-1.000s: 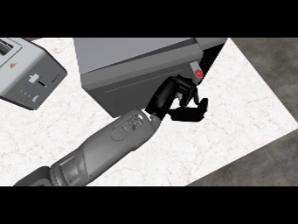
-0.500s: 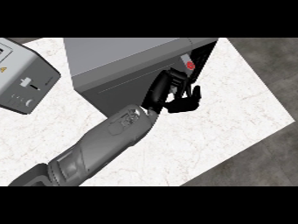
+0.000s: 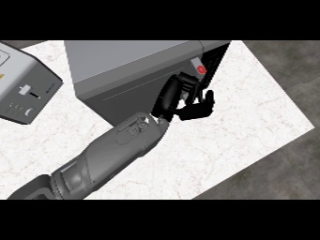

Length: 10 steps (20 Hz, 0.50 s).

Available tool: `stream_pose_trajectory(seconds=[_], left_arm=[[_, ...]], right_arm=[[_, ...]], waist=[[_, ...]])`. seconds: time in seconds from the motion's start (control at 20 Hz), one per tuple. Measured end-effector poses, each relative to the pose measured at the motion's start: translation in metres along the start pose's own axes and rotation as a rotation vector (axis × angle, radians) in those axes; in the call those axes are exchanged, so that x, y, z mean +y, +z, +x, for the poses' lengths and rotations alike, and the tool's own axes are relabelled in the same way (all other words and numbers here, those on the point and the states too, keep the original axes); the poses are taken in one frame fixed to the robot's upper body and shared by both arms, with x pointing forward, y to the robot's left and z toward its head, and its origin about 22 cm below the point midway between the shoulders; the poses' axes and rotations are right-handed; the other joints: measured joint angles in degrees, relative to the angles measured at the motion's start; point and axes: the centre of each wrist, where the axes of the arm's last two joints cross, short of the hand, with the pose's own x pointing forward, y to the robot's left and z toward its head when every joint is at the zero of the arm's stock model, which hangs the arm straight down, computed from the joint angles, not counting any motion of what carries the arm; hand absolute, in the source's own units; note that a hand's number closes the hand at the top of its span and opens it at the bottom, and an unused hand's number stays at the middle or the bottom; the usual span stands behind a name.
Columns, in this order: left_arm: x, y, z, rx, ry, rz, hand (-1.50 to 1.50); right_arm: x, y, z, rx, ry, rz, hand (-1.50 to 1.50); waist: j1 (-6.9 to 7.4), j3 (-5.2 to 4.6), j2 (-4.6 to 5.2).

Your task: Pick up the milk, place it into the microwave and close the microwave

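The left hand [image 3: 183, 96], fingers curled and holding nothing, presses the microwave [image 3: 131, 70] door, now nearer shut; no legible writing.

The counter [image 3: 239, 126] has a white top with thin, wiggly marble lines in it. Two things sit right on it. A big grey microwave [image 3: 131, 65] stands at the far side, near the middle. A silver toaster [image 3: 13, 91] stands to its left (its far end runs out past the left edge of the view). The two stand near each other but do not touch. Past the counter's right edge there is dark grey floor [image 3: 294, 61].
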Motion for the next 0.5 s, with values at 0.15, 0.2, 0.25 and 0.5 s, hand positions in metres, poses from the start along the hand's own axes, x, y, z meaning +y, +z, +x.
stream_pose_trajectory(seconds=[0.15, 0.2, 0.25, 0.5], left_arm=[[0.0007, 0.0005, -0.0004, -0.003, 0.000, 0.014, 1.50], [0.0007, 0.0006, -0.0003, -0.004, 0.001, 0.017, 1.50], [0.0010, 0.0008, -0.0006, -0.003, 0.001, 0.022, 1.50], [0.0014, 0.0013, -0.0009, -0.012, 0.000, 0.035, 1.50]], right_arm=[[-0.0021, -0.0022, 0.0021, -0.005, -0.004, 0.002, -1.50], [-0.0029, -0.0029, 0.0027, -0.005, -0.006, 0.004, -1.50], [-0.0036, -0.0032, 0.0030, -0.004, -0.010, 0.004, -1.50], [-0.0079, -0.0068, 0.0063, -0.009, -0.015, 0.010, -1.50]], waist=[[-0.28, 0.01, 0.01], [-0.31, 0.01, 0.03], [-0.42, 0.03, 0.01], [-0.63, 0.03, 0.09]])
